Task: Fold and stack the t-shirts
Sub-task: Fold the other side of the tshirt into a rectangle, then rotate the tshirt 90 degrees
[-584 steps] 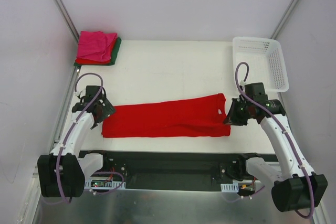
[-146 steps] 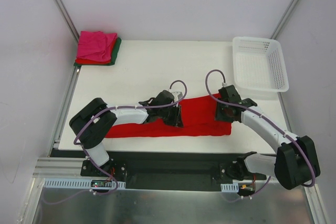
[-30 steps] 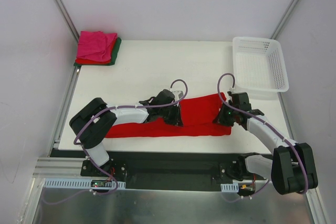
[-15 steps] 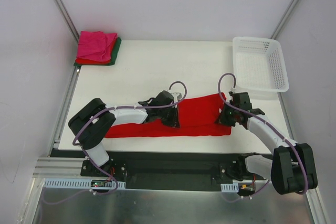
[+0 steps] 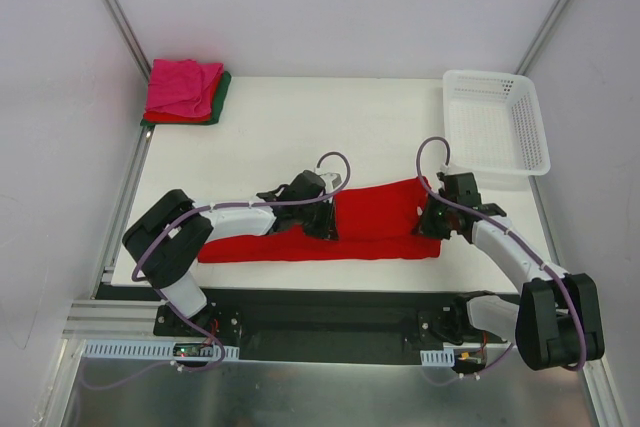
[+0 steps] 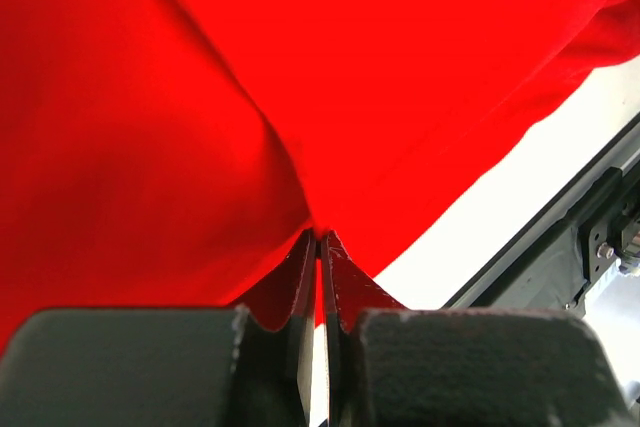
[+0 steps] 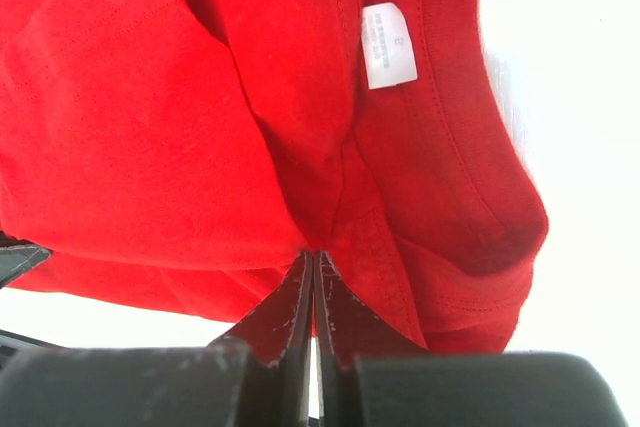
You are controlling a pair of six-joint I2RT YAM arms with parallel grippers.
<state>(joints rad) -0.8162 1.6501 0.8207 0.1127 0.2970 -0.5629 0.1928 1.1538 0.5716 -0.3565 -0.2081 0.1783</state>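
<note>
T-shirts sit in two places on the white table [image 5: 330, 127]. At the far left corner lies a folded stack [image 5: 183, 90], pink on top with red and dark green edges showing beneath. Nearer the arms, the red shirt [image 5: 380, 215] lies as a long band across the table's front. The left gripper [image 5: 325, 219] reaches to the band's middle. In its wrist view its jaws [image 6: 318, 242] are pressed together on a pinch of red cloth. The right gripper [image 5: 432, 223] is at the band's right end. Its jaws [image 7: 314, 259] are likewise closed on the shirt just below the collar, near the white label [image 7: 388, 44]. A white basket [image 5: 497, 122] stands at the far right corner, well apart from the shirt.
</note>
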